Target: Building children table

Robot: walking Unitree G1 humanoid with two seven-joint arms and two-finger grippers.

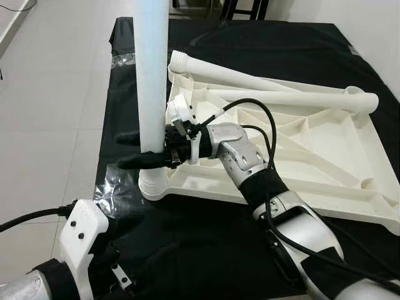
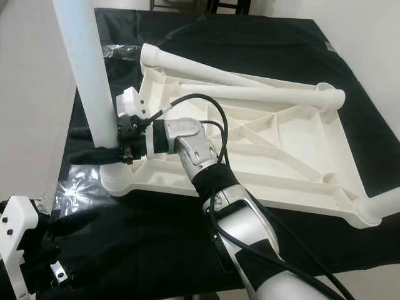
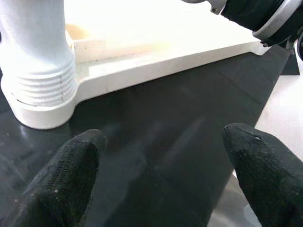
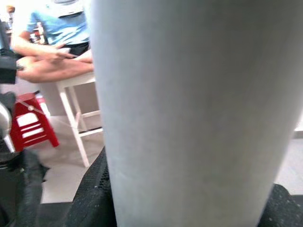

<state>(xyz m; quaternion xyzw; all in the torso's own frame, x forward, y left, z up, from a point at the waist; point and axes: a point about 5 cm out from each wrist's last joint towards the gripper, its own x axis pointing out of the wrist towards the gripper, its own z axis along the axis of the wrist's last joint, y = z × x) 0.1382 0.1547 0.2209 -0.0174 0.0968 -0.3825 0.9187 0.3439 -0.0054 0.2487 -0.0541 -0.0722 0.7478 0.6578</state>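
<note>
One black cloth [image 1: 206,244] covers work table, white tabletop [image 1: 300,169] inverted.

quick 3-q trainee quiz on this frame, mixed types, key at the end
1. True or false: the right hand grips the upright leg standing in the tabletop's corner socket.
2. How many loose legs lie across the upturned tabletop? A) one B) two C) four
3. Fill in: the left hand's fingers are ____, hovering over the black cloth near the socket.

Key: 1 true; 2 B; 3 open
</note>
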